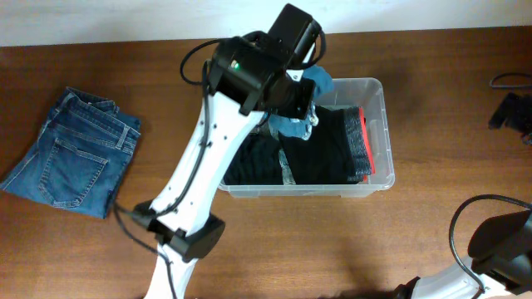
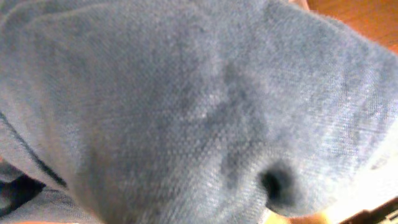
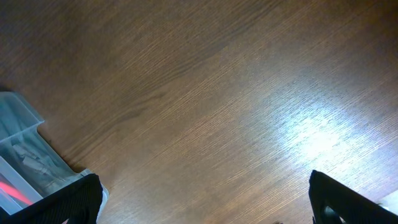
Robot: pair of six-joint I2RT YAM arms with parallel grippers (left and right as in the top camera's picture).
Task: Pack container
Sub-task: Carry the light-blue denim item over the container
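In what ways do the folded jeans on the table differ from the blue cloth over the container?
The jeans lie flat and folded on the table, left of the container and outside it. The blue cloth is bunched up at the container's far side. The jeans show pockets and seams, while the blue cloth looks plain and knitted. Both are blue fabric.

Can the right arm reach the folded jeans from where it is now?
Probably not. The jeans lie far to the left, the right arm sits far right, with the left arm and the container between them.
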